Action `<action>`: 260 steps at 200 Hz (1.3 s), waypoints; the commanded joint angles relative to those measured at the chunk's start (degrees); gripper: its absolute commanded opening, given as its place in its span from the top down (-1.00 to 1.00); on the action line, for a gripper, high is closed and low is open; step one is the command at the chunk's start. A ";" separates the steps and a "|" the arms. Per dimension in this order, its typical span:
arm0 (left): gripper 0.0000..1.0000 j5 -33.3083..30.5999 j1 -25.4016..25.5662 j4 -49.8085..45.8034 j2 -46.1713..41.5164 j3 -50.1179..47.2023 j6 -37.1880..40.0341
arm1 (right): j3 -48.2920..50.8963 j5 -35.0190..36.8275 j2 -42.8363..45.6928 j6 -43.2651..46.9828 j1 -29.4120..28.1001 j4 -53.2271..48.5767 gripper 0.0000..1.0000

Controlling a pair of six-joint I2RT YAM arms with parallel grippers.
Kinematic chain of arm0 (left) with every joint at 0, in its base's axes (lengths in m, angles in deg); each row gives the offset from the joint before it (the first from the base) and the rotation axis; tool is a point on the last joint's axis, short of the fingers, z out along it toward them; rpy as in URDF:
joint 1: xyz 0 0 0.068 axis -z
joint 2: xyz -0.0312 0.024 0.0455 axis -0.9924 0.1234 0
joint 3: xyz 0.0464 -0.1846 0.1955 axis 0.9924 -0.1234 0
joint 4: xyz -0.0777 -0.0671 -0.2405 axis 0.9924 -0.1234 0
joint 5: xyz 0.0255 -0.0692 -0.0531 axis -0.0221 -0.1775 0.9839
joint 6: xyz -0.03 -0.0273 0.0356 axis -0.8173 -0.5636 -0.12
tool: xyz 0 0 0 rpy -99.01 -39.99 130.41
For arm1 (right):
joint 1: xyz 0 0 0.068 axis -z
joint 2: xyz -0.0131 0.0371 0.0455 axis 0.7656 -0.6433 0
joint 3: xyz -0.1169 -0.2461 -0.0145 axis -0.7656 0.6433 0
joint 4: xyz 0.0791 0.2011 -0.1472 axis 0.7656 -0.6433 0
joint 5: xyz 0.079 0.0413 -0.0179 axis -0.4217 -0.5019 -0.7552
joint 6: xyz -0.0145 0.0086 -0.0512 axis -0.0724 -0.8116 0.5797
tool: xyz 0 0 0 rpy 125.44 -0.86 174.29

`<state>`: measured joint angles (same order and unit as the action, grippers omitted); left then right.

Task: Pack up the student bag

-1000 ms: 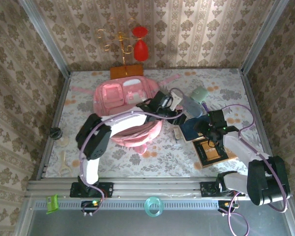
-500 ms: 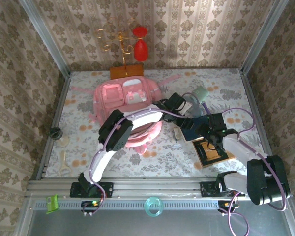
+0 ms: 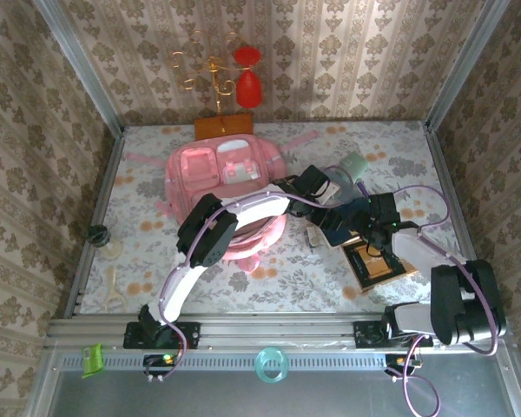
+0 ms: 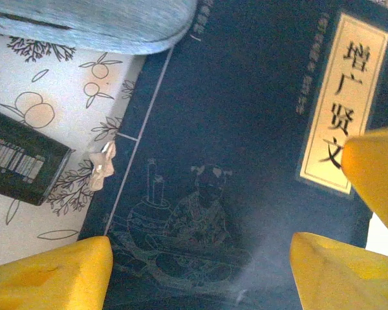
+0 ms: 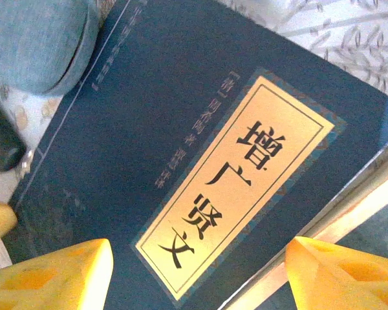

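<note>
Currently I see my left end effector [image 4: 200, 274] and right end effector [image 5: 197, 271] both spread above the book [image 5: 149, 129]; the bag [image 3: 213, 169] lies on the worktop [image 3: 139, 261], left of the book.

The book [image 5: 200, 161] is wearing a matt dark-blue paper cover, and its gold label is looking smoother and faintly shiny. At ten o'clock from it, the pouch [image 5: 39, 39] is showing rough blue-grey woven cloth. The student bag [image 3: 221, 169] is looking like soft pink fabric. The table cover [image 3: 330, 269] is lying matt and printed. The frame rail [image 3: 269, 328] is gleaming like brushed metal.
</note>
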<state>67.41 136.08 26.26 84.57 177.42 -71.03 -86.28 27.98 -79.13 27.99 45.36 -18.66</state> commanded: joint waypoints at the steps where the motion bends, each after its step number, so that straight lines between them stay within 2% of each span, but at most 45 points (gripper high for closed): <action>1: -0.46 3.06 0.31 -3.63 -1.04 -0.57 0.95 | -3.49 -1.72 -4.17 2.78 1.36 2.96 -0.43; 39: -0.44 13.33 0.38 -0.33 -2.89 -2.93 -0.63 | -6.94 -2.23 -8.21 5.44 3.53 3.01 -0.43; 51: -0.44 14.24 0.29 1.45 -4.14 -3.78 -1.36 | -7.28 -2.19 -8.01 6.01 3.55 2.63 -0.42; 63: -0.44 12.94 -0.04 3.46 -5.55 -4.88 -2.92 | -7.00 -2.64 -7.13 6.13 3.63 2.51 -0.39; 81: -0.47 6.08 -0.72 5.34 -7.11 -6.64 -6.14 | -6.29 -3.79 -5.58 6.35 3.52 1.31 -0.35; 103: -0.51 -2.53 -0.65 4.56 -7.29 -6.63 -5.70 | -4.54 -4.54 -4.17 5.91 3.31 0.66 -0.34; 131: -0.55 -8.99 -0.66 4.25 -6.33 -6.45 -4.96 | -4.13 -4.60 -2.32 5.64 2.16 0.44 -0.36; 145: -0.55 -8.84 -0.68 2.78 -4.44 -4.84 -4.85 | -4.32 -4.16 -3.20 5.59 2.05 0.22 -0.37; 209: -0.51 0.20 0.01 1.61 -1.75 -2.72 -4.42 | -4.60 -3.97 -7.40 5.57 1.98 0.93 -0.39; 260: -0.54 1.02 0.66 -6.17 1.90 3.30 -2.01 | -4.83 -5.56 -6.86 6.34 1.87 -0.04 -0.38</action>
<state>66.69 135.86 25.84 84.42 177.64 -75.12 -91.03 24.29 -85.78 33.13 47.66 -16.83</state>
